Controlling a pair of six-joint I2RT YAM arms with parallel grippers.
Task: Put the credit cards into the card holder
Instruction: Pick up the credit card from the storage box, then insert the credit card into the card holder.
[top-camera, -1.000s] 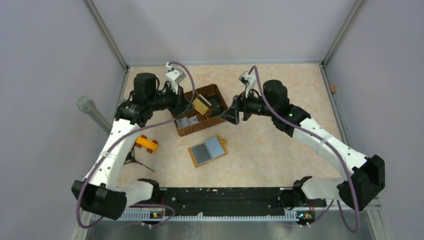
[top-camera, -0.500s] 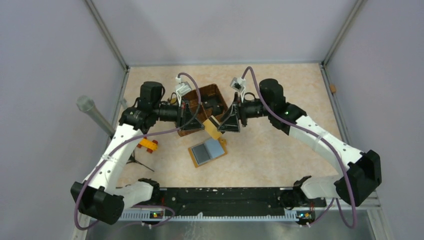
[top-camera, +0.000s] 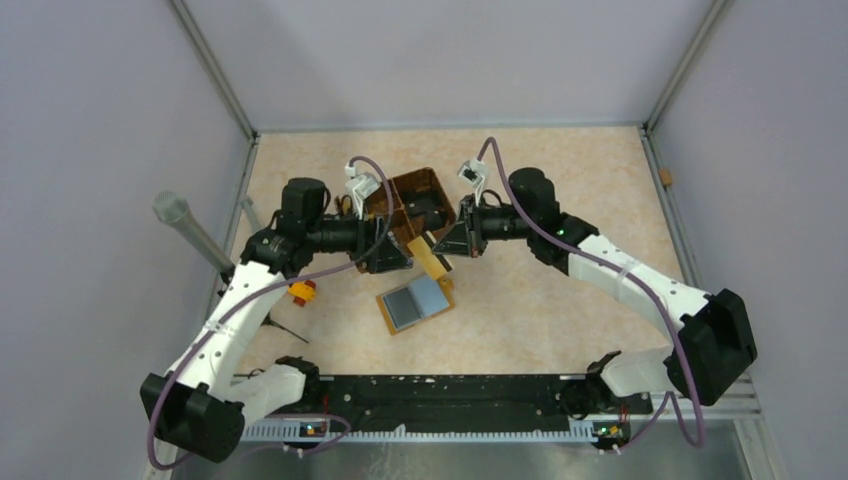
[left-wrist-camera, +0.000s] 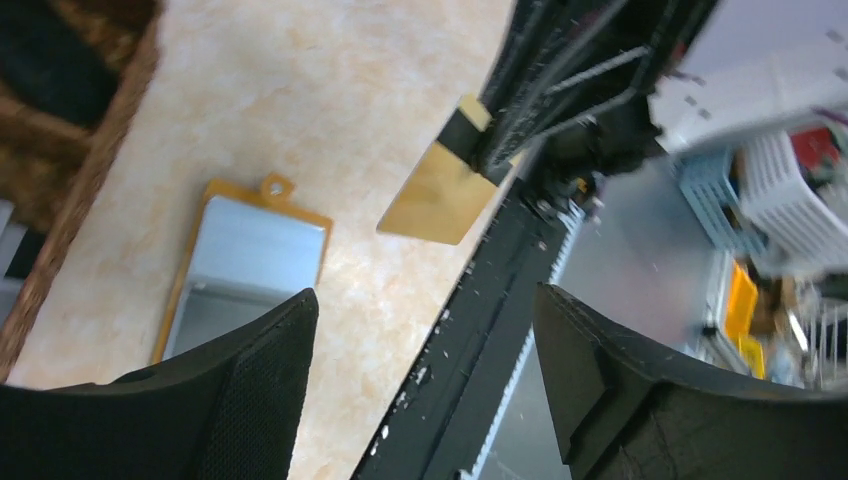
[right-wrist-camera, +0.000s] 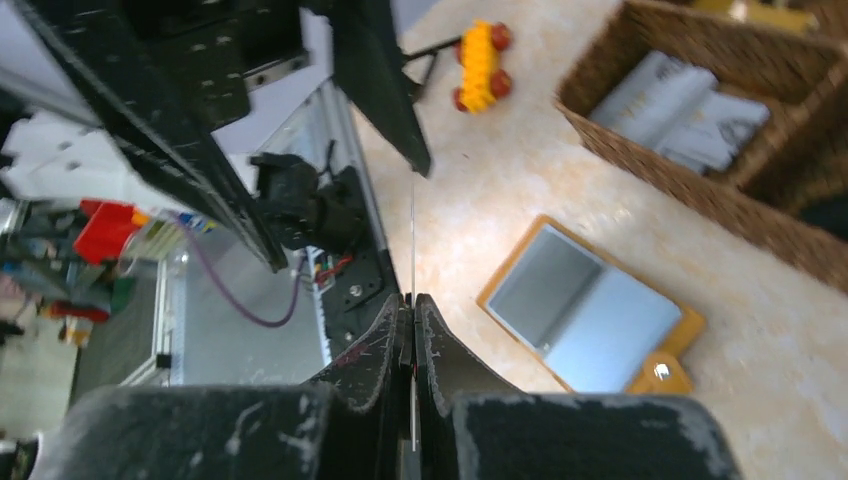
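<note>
A pale yellowish credit card (top-camera: 431, 260) hangs in the air above the table, tilted, with my right gripper (top-camera: 447, 246) shut on its upper end. In the right wrist view the card (right-wrist-camera: 412, 235) shows edge-on as a thin line pinched between the jaws of that gripper (right-wrist-camera: 412, 300). My left gripper (top-camera: 398, 258) stands open just left of the card (left-wrist-camera: 440, 195), apart from it (left-wrist-camera: 425, 300). The orange card holder (top-camera: 415, 300) lies open on the table below, grey inside up (left-wrist-camera: 250, 265) (right-wrist-camera: 590, 310). Several whitish folded packets lie in a basket compartment.
The brown woven basket (top-camera: 420, 190) stands behind both grippers, partly hidden by them. An orange-and-red toy block (top-camera: 300, 292) (right-wrist-camera: 480, 65) lies left of the card holder. A grey tube (top-camera: 185, 225) leans at the table's left edge, and a small black stand (top-camera: 272, 320) sits near it.
The left gripper carried the yellowish card from the basket toward the right gripper. The right gripper shut on it and the left gripper opened and let go.
</note>
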